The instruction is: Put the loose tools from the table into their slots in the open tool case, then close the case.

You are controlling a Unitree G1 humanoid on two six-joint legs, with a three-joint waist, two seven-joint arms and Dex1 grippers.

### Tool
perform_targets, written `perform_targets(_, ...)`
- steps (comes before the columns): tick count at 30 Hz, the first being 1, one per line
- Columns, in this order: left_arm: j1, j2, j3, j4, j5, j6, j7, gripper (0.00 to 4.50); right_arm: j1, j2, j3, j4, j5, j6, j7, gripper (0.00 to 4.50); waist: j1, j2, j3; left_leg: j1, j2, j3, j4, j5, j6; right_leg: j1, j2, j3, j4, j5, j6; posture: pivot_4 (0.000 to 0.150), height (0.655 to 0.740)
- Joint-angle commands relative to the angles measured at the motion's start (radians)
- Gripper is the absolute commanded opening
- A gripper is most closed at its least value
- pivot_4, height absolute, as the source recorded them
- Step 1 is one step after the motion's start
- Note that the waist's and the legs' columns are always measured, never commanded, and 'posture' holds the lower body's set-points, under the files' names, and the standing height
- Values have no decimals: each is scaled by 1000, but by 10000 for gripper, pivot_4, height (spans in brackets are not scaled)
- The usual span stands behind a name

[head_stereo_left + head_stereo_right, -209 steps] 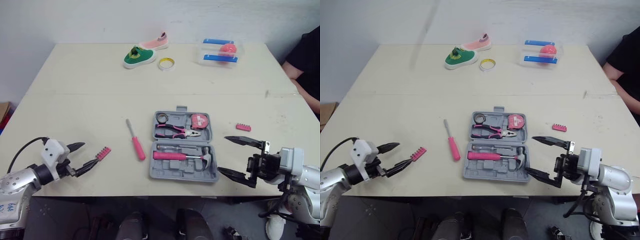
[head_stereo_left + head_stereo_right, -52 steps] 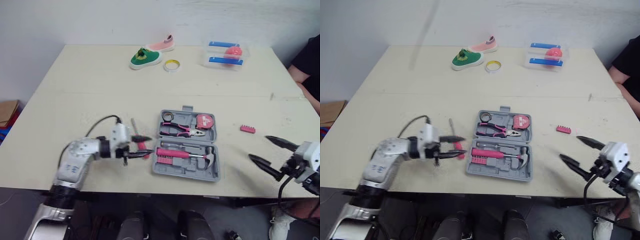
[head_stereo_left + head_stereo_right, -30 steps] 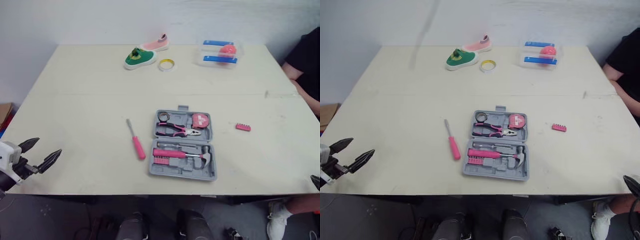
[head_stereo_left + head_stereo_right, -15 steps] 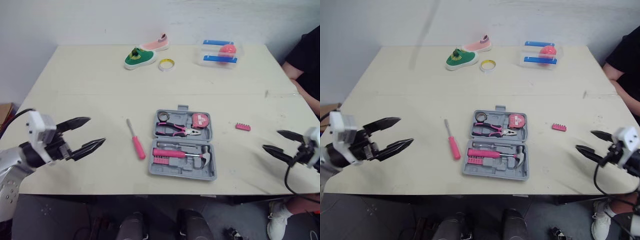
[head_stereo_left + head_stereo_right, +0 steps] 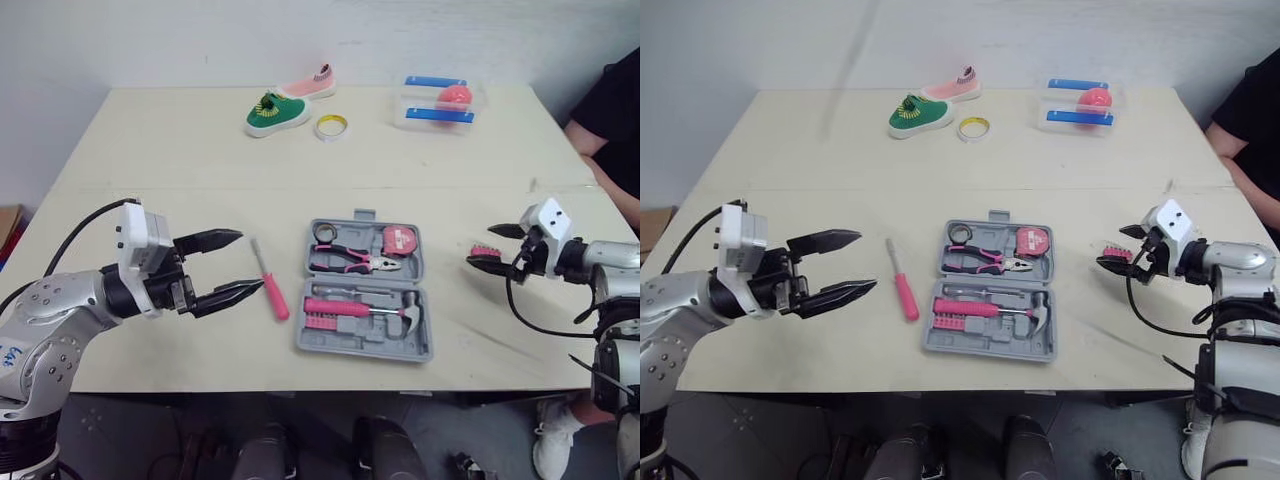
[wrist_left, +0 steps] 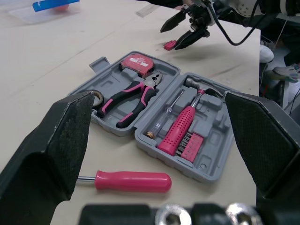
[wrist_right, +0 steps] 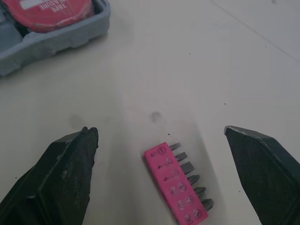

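Black right gripper [image 5: 481,245] is spread wide and empty, with the pink bit strip [image 7: 176,187] between its fingers, on the table [image 5: 180,150] right of the case [image 5: 366,346]. Left gripper [image 5: 251,261] is spread and empty, tips beside the screwdriver [image 5: 272,288].

Here's the pale table [image 5: 180,170], and near its front edge the grey tool case [image 5: 360,345] lies open, with a pink-handled screwdriver [image 5: 272,285] loose just to its left and a pink bit strip [image 7: 176,190] loose to its right. Over at the far edge are a green shoe [image 5: 272,113] and a pink shoe [image 5: 310,86] side by side, a roll of tape [image 5: 331,126], and a clear box [image 5: 412,102] (something pink inside, possibly a ball).
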Motion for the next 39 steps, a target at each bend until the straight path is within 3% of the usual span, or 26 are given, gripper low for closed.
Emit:
perform_targets(1,16,35,61,-64,-39,21,-1,44761,-36,-26,0,23,-32,44,-47,45000,1,0,0,0,0,0,0,0,0,0,0,0,0,0,0,1500,7400)
perform_targets(14,40,70,89,-122,-77,73,1,44761,4,-20,33,35,-100,79,22,45000,0,0,1,1,0,-1,1,1,-1,0,0,0,2,0,0,1500,7400)
perform_targets(29,-5,87,58,-95,-72,92,-31,44761,67,-10,-27,16,-35,182,152,45000,2,-1,0,1,1,-2,1,1,-1,2,3,0,1,0,0,1500,7400)
perform_targets(39,-57,69,4,-71,-60,89,-27,44761,120,20,-116,13,29,140,-45,45000,2,-4,-2,2,1,-2,3,0,-1,3,6,1,2,0,0,1500,7400)
